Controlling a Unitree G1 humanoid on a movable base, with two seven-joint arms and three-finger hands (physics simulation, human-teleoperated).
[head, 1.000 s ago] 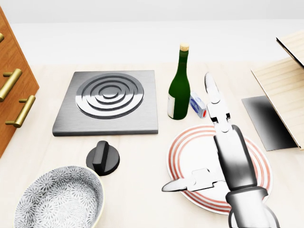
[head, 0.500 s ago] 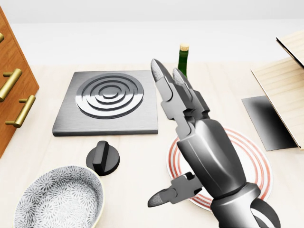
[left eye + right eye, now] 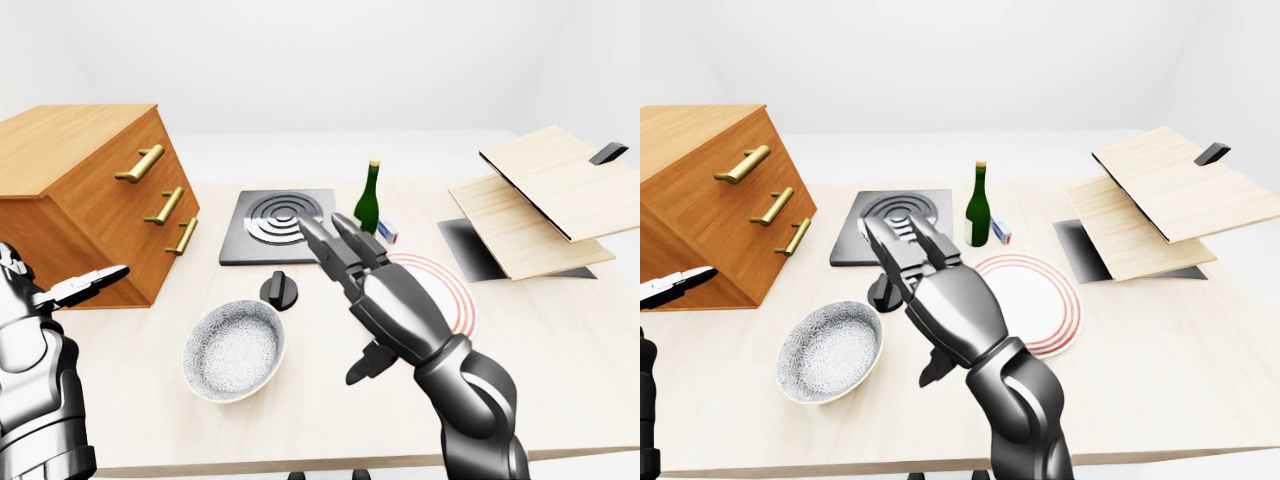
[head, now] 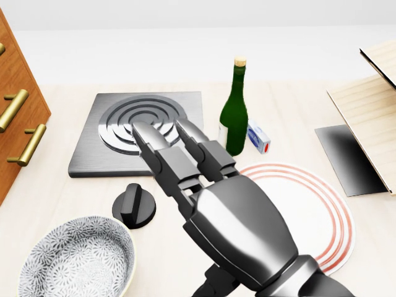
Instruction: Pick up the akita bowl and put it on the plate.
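Right hand (image 3: 388, 303), spread open and empty, between akita bowl (image 3: 234, 350) and plate (image 4: 306, 204); left hand (image 3: 60, 293) also open

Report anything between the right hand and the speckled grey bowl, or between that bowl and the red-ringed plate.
Nothing visible blocks either. The open right hand hovers between speckled grey bowl and red-ringed white plate. The black round knob sits above the bowl in the left-eye view, off that line.

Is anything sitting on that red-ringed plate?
Nothing shows on the plate: its visible part is bare. The right hand covers its left edge in every view, so that strip is hidden.
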